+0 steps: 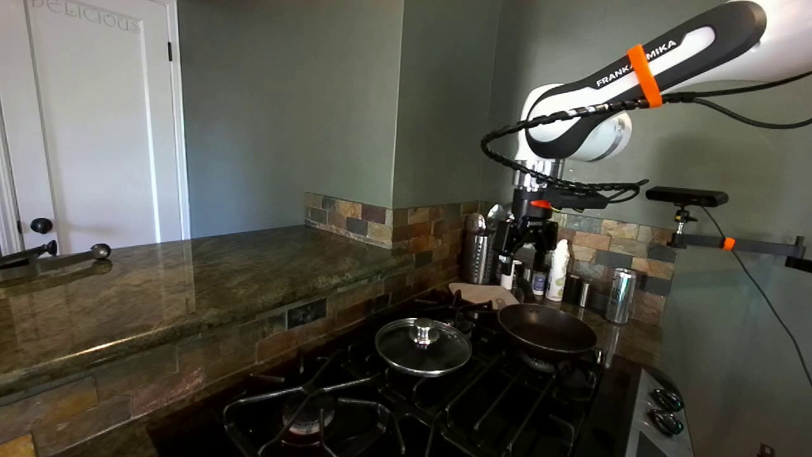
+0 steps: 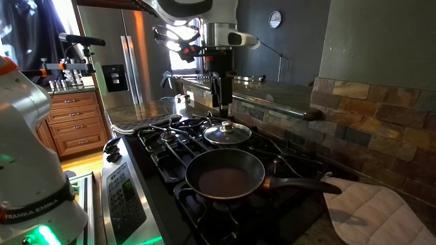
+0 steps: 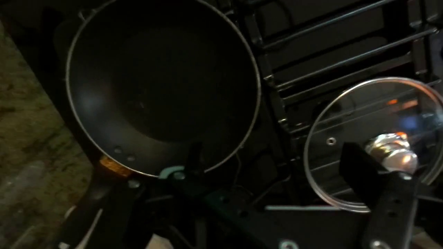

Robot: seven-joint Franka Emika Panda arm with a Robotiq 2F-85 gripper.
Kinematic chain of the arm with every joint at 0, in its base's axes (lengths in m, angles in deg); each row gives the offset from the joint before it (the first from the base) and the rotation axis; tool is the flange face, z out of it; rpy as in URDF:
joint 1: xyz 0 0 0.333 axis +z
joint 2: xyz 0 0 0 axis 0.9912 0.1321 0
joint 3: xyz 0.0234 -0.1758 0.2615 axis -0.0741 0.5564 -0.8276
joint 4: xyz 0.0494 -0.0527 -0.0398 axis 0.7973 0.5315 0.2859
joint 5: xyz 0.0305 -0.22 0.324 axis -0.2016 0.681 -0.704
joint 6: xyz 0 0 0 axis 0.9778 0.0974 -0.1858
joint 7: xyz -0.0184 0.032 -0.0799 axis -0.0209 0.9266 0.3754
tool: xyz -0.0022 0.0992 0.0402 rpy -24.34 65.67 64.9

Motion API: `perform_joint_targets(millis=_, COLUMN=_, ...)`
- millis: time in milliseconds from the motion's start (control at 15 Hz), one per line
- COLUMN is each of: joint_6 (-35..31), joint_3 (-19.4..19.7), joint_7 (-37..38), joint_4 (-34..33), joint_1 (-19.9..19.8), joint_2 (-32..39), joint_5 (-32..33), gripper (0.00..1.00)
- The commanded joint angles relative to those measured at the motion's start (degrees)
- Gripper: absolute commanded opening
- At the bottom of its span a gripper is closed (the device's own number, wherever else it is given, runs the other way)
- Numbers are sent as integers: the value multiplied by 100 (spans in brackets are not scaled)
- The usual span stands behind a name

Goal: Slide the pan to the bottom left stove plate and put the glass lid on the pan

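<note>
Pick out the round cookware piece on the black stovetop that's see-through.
The clear, round glass lid with the shiny metal rim: the black metal grate shows through it, while the round black frying pan is opaque.

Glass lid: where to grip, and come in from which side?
Take the knob of the glass lid, coming straight down from above with the claw open. The lid lies knob up, and the knob stands proud of the glass at its middle, so the claw should be able to close around it. Coming down also likely avoids the pan beside it.
</note>
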Motion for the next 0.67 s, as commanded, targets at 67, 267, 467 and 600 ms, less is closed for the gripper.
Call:
perform_joint_targets(millis=67, joint_6=-17, joint_3=233, joint_7=863, joint_4=191, joint_1=-522, joint_2=-88, joint_5=285, gripper=100)
perform_joint_targets(millis=267, joint_6=14, joint_3=290, joint_7=757, joint_4=58, joint_1=-547, joint_2=1, joint_5=221, gripper=100)
perform_joint_targets(millis=467, joint_6=14, joint_3=292, joint_7=912, joint_4=88, joint_1=-595, joint_2=0, joint_5=234, gripper=100)
perform_joint_targets(millis=600, joint_6=-83, joint_3=424, joint_7=893, joint_4=-27, joint_1=-666, joint_2=207, joint_5=152, gripper=100)
